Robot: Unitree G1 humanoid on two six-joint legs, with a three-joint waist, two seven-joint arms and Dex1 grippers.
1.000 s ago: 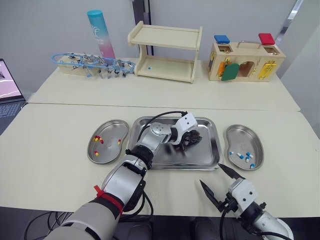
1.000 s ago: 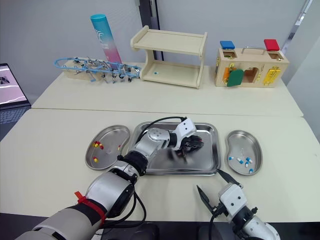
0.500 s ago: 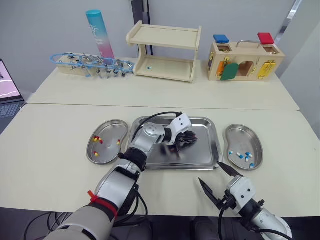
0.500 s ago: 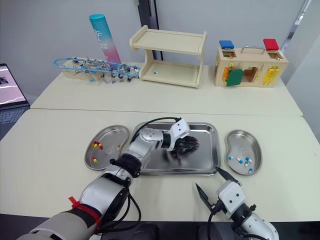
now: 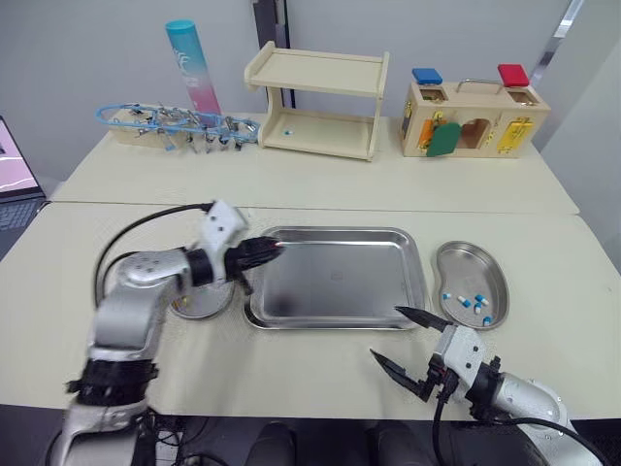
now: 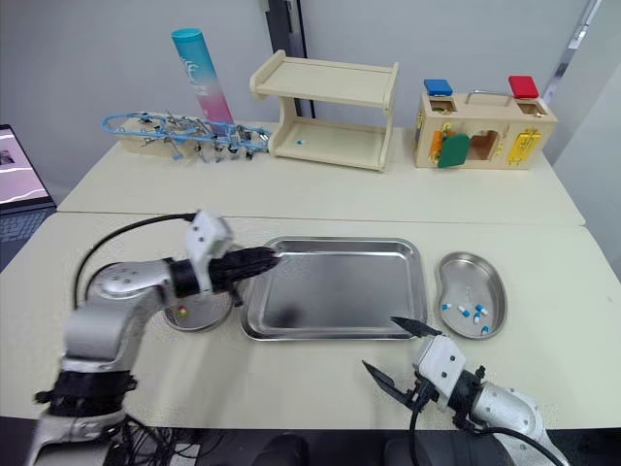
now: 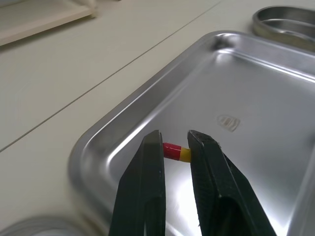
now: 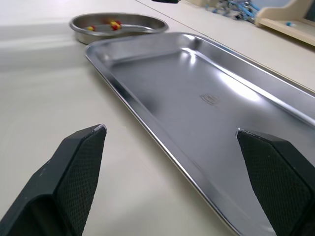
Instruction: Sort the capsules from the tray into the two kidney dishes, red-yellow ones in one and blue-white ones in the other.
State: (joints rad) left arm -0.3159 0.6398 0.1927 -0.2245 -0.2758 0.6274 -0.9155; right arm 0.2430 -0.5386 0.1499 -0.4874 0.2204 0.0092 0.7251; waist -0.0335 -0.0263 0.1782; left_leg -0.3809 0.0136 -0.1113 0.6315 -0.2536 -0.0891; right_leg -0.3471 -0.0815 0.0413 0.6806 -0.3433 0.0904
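My left gripper [image 5: 269,249] hangs over the left rim of the steel tray [image 5: 340,286], shut on a red-yellow capsule [image 7: 176,152] that sits crosswise between its fingertips. Under that arm lies the left kidney dish [image 8: 118,23], holding red-yellow capsules [image 8: 114,22]. The right kidney dish [image 5: 473,282] holds several blue-white capsules [image 5: 468,302]. My right gripper [image 5: 384,332] is open wide, low over the table just in front of the tray's front right corner, with nothing in it.
At the back of the table stand a wooden shelf [image 5: 320,102], a wooden latch box [image 5: 471,121], a rack of metal clips [image 5: 175,126] and a tall teal-pink tube [image 5: 192,68]. A laptop [image 5: 15,184] sits at the far left.
My left gripper has pulled back from the middle of the tray to its left rim, carrying the capsule. The right gripper has shifted slightly left and stays open.
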